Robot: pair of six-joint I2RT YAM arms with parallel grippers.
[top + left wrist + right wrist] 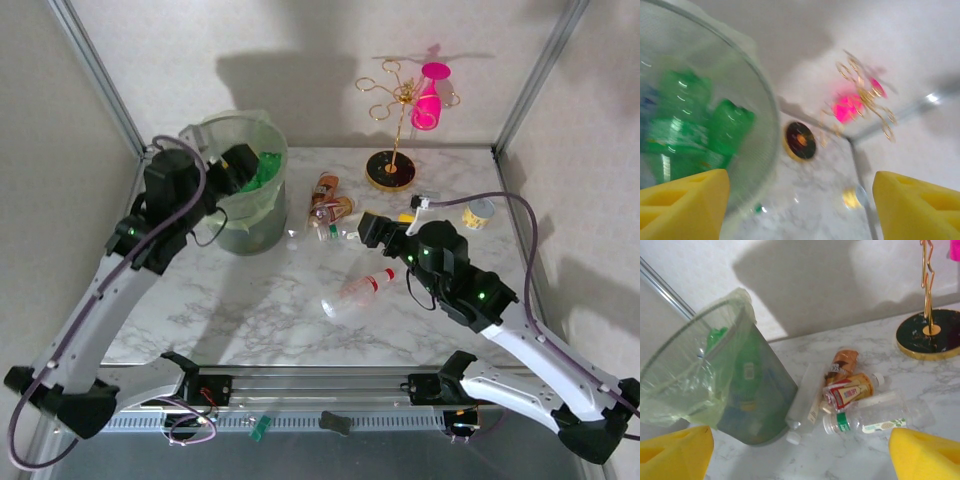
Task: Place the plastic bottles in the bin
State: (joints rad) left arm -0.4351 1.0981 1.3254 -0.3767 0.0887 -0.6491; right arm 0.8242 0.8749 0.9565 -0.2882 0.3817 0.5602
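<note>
From above, the bin (258,222) stands at ten o'clock on the table (250,310), far back so the arms have room to work; green bottles (266,170) lie inside it. The left gripper (243,166) hangs over the bin's mouth, the right spot to let a bottle fall in. A pile of bottles (330,205) lies at twelve o'clock, just beside the bin. One clear bottle with a red cap (358,293) lies alone at five o'clock. The right gripper (372,229) sits between that bottle and the pile, pointing at the pile; it looks ready to pick next. A gold stand (398,110) holding a pink glass (428,100) is at one o'clock.

From the left wrist, the left gripper (800,192) has its yellow fingers (682,202) wide apart with nothing between them; the green bottles (695,125) lie down in the bin (761,90) at ten o'clock.

From the right wrist, the right gripper (800,452) also has its fingers (675,450) far apart and holds nothing; the bin (767,390) is at ten o'clock. The pile is at twelve o'clock: a brown bottle (842,365), a yellow and red bottle (850,390) and a clear bottle with a green cap (880,416), all on their sides and touching, so picking just one may be hard.
</note>
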